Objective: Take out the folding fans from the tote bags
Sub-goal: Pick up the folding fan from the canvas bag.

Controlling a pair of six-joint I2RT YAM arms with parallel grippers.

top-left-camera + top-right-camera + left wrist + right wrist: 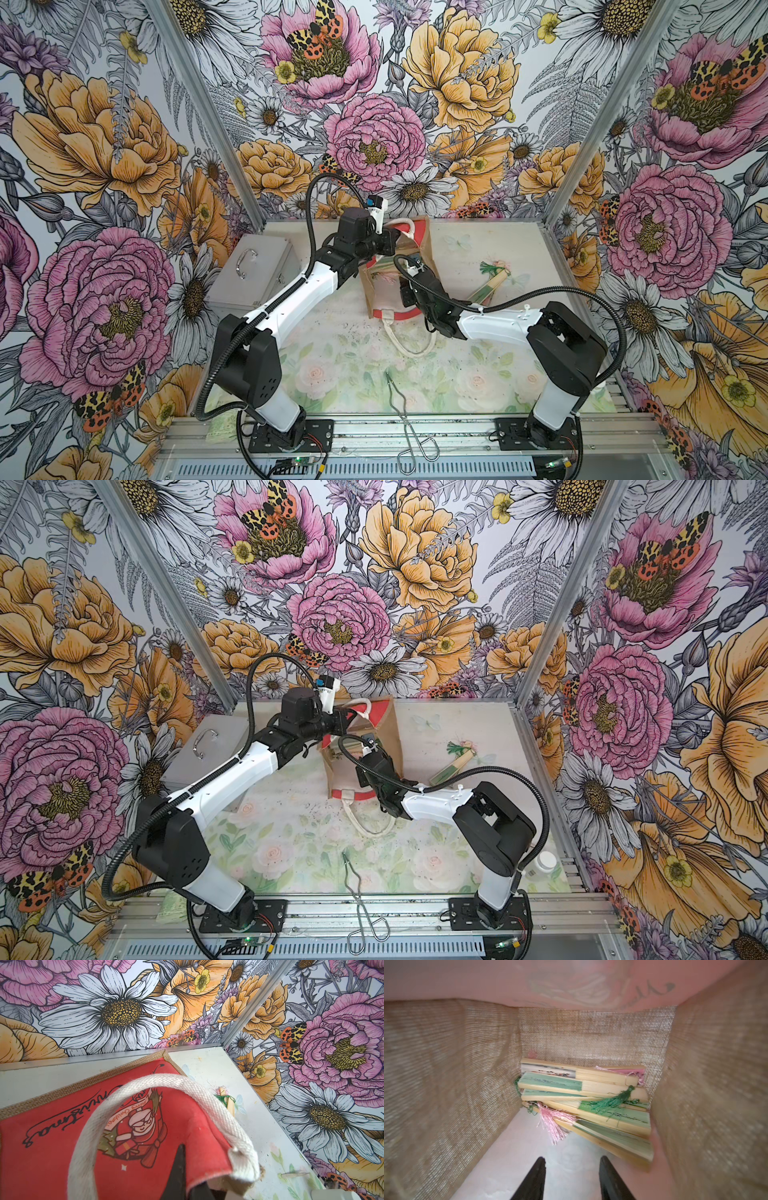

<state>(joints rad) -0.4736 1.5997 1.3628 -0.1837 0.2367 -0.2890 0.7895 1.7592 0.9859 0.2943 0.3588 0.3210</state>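
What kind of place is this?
Probably a robot test booth, not a home: the left arm and right arm stand bolted on an aluminium rail, enclosed by flower-printed wall panels.

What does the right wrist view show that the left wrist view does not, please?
Only the right wrist view: the tote bag's inside, a pile of folding fans at its bottom, and the open right pincer short of them. Only the left wrist view: the bag from outside, red with a Santa print, its white rope handle, the left pincer shut on the bag's edge, and two loose fans on the table. Both: the same bag and pale-slatted fans.
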